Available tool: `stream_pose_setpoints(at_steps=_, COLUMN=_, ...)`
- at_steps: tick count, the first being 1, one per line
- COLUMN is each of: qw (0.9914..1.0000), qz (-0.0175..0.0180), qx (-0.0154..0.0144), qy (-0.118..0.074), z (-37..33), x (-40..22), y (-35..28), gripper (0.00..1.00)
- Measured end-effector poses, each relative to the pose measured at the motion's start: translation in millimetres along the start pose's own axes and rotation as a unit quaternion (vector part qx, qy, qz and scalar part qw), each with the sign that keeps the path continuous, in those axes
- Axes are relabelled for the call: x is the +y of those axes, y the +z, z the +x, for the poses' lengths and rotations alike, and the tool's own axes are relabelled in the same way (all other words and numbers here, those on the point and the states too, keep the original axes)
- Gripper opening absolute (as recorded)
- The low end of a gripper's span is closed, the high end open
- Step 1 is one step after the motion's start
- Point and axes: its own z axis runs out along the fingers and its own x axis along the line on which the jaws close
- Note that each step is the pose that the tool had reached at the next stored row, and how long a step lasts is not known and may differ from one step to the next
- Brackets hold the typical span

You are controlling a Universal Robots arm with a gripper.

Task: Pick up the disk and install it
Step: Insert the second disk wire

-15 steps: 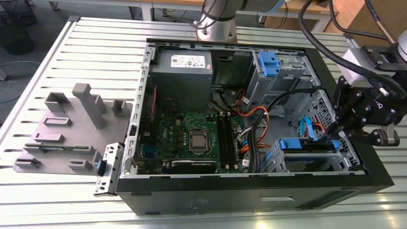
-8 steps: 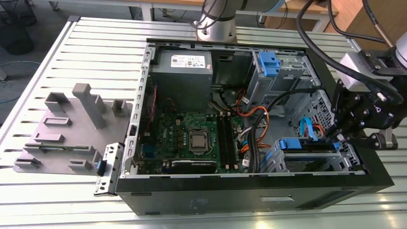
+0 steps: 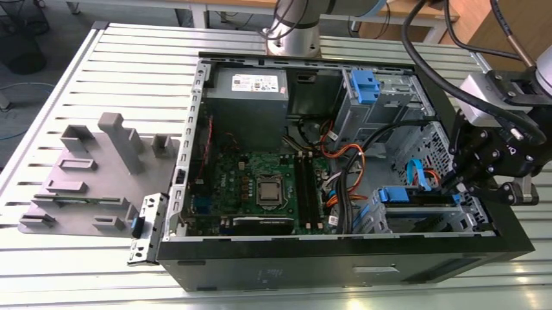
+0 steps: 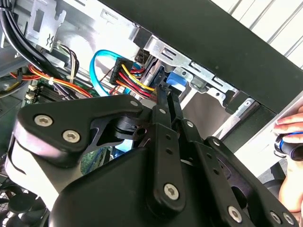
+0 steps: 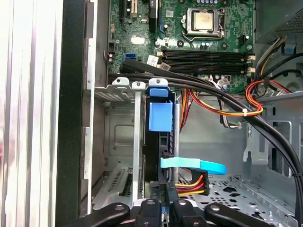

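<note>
While the disk [image 5: 160, 118] sits upright in its bay inside the computer case [image 3: 345, 271], the claw [image 5: 163, 201] is pinched narrow at its rear edge.

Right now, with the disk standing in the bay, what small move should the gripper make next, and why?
Probably a short push further along the slot. The disk stands upright in the bay, its blue tab by the bay's rail, and the gripper sits at its cabled end. Whether it is fully seated I cannot tell.
</note>
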Motion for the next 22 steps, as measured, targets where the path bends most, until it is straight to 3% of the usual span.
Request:
stream_pose_setpoints(at_steps=3, qw=1.0, qz=0.0, qx=-0.0001, qy=0.0, z=0.0, x=0.0, y=0.1, gripper=0.17)
stream_pose_setpoints(at_steps=4, qw=1.0, qz=0.0, qx=-0.0001, qy=0.0, z=0.0, x=0.0, y=0.1, gripper=0.24)
stream_pose_setpoints(at_steps=10, qw=1.0, qz=0.0, qx=0.0, qy=0.0, z=0.1, x=-0.1, y=4.3, gripper=0.24)
stream_pose_setpoints(at_steps=19, qw=1.0, qz=0.0, qx=0.0, qy=0.0, z=0.1, x=-0.1, y=4.9, gripper=0.24)
stream_pose_setpoints(at_steps=21, qw=1.0, qz=0.0, qx=0.0001, qy=0.0, z=0.1, x=-0.1, y=4.9, gripper=0.22)
stream_pose_setpoints(at_steps=22, qw=1.0, qz=0.0, qx=0.0001, qy=0.0, z=0.1, x=-0.1, y=4.8, gripper=0.16)
